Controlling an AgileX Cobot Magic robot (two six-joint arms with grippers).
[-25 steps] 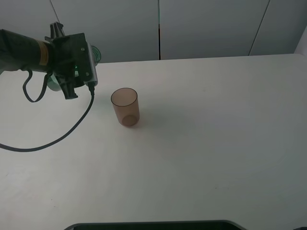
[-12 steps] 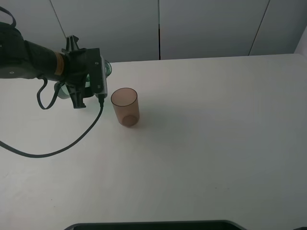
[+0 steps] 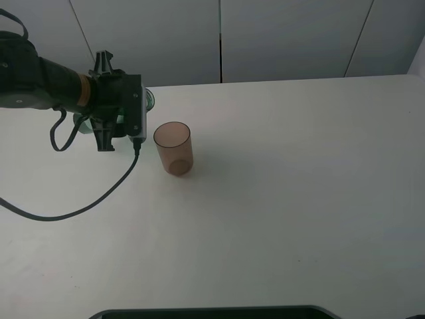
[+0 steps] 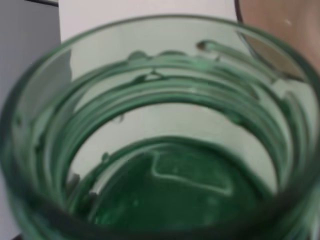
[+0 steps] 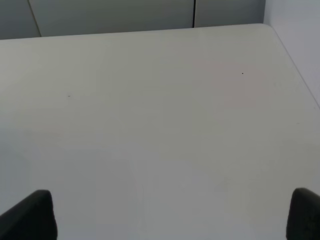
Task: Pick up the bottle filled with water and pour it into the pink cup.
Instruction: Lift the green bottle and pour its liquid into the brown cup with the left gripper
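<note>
My left gripper (image 3: 108, 121) is shut on the green-tinted bottle (image 3: 148, 100), holding it above the table just left of the pink cup (image 3: 174, 149). The arm hides most of the bottle; only its green mouth end and a bit of its body show. In the left wrist view the bottle's open threaded mouth (image 4: 160, 150) fills the frame, and the cup's rim (image 4: 280, 25) shows beyond it. The cup stands upright on the white table. My right gripper (image 5: 170, 215) is open and empty over bare table, and only its two dark fingertips (image 5: 30, 215) show.
The white table (image 3: 299, 166) ends at a grey panelled wall at the back. The left arm's black cable (image 3: 86, 199) hangs in a loop down to the table left of the cup. A dark object (image 3: 212, 312) lies along the front edge.
My left gripper has carried the bottle to the right, closer to the cup. The cup and the right gripper have not moved.
</note>
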